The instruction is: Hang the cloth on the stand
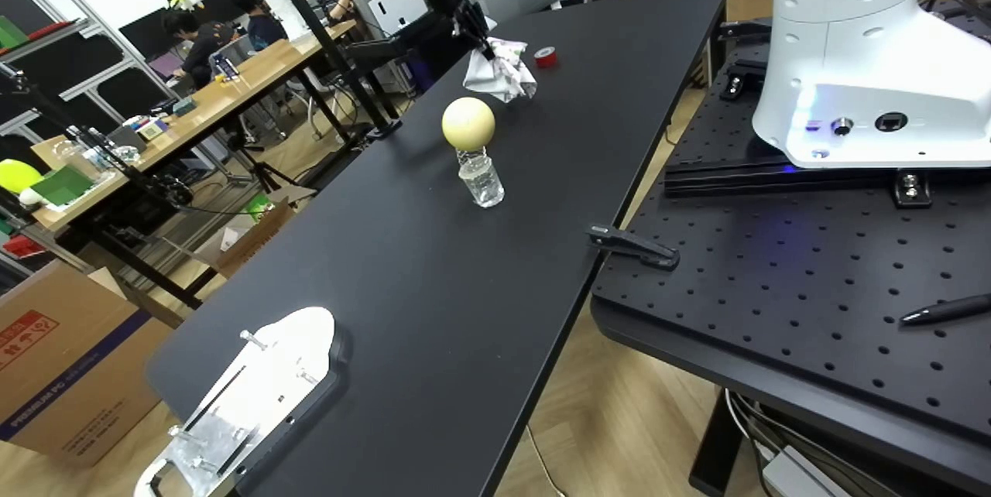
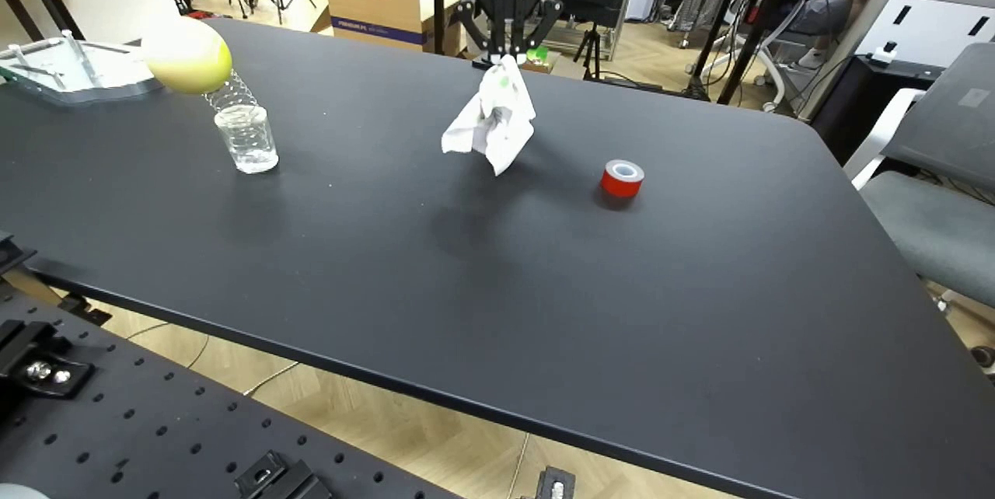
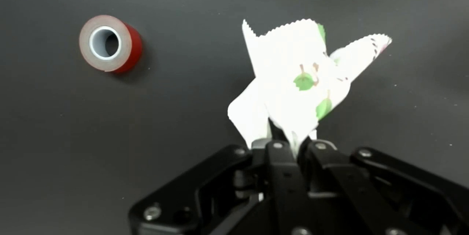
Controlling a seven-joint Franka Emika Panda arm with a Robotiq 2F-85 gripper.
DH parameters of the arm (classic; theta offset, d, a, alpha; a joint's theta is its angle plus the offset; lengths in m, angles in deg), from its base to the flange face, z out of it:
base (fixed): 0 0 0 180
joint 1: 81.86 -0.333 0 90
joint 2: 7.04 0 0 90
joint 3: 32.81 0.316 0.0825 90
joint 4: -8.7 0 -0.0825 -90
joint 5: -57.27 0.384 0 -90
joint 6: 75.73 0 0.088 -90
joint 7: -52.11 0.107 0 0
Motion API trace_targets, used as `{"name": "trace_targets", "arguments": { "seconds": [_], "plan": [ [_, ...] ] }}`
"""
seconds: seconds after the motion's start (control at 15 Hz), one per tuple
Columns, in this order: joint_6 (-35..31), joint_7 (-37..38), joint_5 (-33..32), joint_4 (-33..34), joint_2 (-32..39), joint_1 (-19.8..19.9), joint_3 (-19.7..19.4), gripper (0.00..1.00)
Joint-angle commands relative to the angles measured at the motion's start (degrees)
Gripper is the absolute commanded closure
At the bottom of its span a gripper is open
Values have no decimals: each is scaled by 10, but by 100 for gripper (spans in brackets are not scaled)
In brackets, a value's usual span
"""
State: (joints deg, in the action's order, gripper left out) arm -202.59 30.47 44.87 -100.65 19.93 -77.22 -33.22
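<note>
take the red tape roll [image 2: 621, 186] as your landmark: it stands hole-up on the black table [image 2: 661, 328], near the cloth [image 2: 497, 114] but apart from it. farther from the roll, past the cloth, you have a clear cup [image 1: 481, 183] with a clear coil [image 2: 232, 95] and a yellow ball [image 1: 468, 124] above it. farthest from the roll, a white pegged board [image 1: 267, 377] lies at the table's end. on the roll's other side, away from the cup, a grey chair [image 2: 944, 106] stands beyond the table edge. closest to your gripper [image 2: 507, 57], across from the roll, a black stand [image 1: 370, 53] rises at the table edge, its bar near the gripper.

your gripper pinches the cloth by its gathered top, and the cloth hangs down off to the roll's side. its long axis runs nearly upright in an exterior view, from the gripper to a lowest corner aimed at the table; another corner flares away from the roll. you can't tell whether that lowest corner touches the table.
</note>
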Motion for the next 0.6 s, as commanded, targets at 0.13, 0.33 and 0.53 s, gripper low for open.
{"name": "trace_targets", "arguments": {
  "seconds": [0.13, 0.33, 0.53],
  "plan": [
    [106, 22, -9, 23, -91, -24, 1, 98],
    [164, 34, -11, 76, -104, -42, 6, 98],
    [212, 47, -17, 149, -91, -63, 17, 98]
  ]
}}
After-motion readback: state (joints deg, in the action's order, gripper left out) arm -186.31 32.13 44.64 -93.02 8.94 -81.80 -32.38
